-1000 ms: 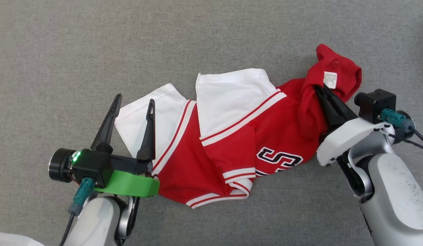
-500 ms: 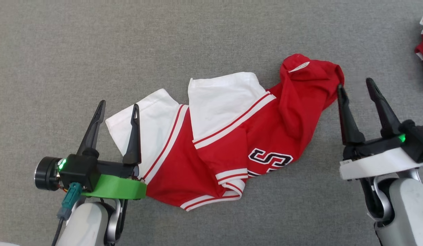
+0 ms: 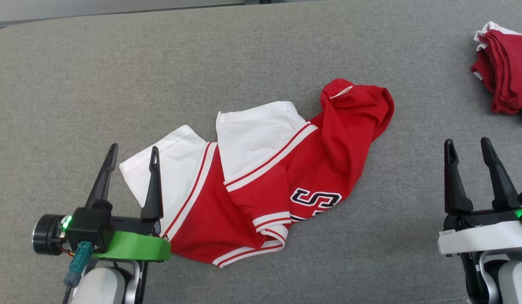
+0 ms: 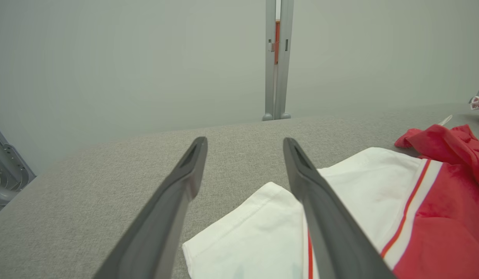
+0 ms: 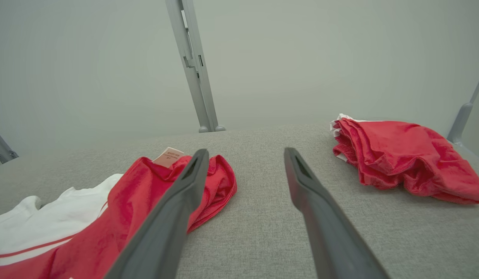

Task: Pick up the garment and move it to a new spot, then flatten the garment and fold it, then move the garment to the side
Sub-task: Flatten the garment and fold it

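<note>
Since a second ago right gripper has let go of garment. Its fingers are spread with nothing between them, and it now stands well apart from garment's right side. Red end it held has dropped and lies bunched on grey surface. Whole head view has shifted too; that is the camera's doing.

Left gripper is at garment's left end, fingers spread wide, holding nothing. Its right finger crosses over edge of white panel; its left finger sits just off the cloth, over bare surface. Neither finger touches the panel.

Garment lies crumpled, long axis running lower left to upper right in head view. White panels face the upper-left side and striped trim the lower side. Bunched red end with label points upper right.

Dark lettering on the red front is partly tucked under a fold. Label shows edge-on in head view; its print in right wrist view is too small to read. Beyond garment's right end, well apart, sits red folded pile, cut by frame edge.
</note>
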Tool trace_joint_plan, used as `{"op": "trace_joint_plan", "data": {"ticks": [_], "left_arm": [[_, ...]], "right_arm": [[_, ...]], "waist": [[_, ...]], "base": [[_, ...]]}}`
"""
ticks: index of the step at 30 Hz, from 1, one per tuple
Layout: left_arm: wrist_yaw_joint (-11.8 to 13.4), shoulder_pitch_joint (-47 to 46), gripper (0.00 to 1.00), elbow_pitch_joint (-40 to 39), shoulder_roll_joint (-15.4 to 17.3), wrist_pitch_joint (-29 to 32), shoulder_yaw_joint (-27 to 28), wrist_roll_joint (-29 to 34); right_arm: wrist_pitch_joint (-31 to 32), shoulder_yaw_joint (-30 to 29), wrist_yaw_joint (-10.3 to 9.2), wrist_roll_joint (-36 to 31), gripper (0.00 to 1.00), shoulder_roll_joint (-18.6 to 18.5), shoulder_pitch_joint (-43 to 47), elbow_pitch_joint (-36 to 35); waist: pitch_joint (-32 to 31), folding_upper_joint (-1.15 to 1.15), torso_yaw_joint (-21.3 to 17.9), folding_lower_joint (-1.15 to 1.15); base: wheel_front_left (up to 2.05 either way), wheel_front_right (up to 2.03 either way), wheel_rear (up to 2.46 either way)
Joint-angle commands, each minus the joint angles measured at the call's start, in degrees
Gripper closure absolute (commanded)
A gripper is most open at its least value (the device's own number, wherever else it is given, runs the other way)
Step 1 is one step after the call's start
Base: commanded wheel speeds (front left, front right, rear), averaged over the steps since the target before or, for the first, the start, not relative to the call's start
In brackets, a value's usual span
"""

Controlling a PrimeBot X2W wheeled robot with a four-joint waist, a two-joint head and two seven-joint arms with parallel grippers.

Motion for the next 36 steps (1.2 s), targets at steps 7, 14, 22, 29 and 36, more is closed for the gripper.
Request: {"op": "trace_joint_plan", "data": {"ticks": [7, 14, 22, 29, 36], "left_arm": [[0.5, 0.6, 0.0, -0.8, 0.7, 0.5, -0.3, -0.4], [0.8, 0.2, 0.0, -1.1, 1.0, 0.5, -0.5, -0.5], [-3.0, -9.3, 0.0, -1.2, -0.6, 6.7, -4.3, -1.2], [-8.2, -20.5, 0.0, 8.0, -3.2, 21.1, -8.1, -5.7], [-9.7, -26.7, 0.0, 20.4, -3.9, 27.9, -8.2, -8.7]], "right_arm": [[0.3, 0.0, 0.0, -0.2, 0.0, 0.5, 0.5, -0.6], [0.2, -0.1, 0.0, 0.0, 0.0, 0.6, -0.1, -0.2], [0.9, 0.6, 0.0, -0.2, 0.0, 0.4, -1.2, -1.1], [0.7, 2.2, 0.0, 0.0, 0.0, 0.4, -3.1, -0.6], [0.0, 3.4, 0.0, 0.5, 0.0, 0.4, -4.3, 1.2]], "waist": [[-0.1, 0.0, -0.2, 0.0], [0.2, 0.0, -0.4, 0.0], [2.6, 0.0, -0.5, 0.0], [5.7, 0.0, -2.0, 0.0], [7.5, 0.0, -4.0, 0.0]], "base": [[0.0, 0.0, 0.0], [0.0, 0.0, 0.0], [0.0, 0.0, 0.0], [0.0, 0.0, 0.0], [0.0, 0.0, 0.0]]}}
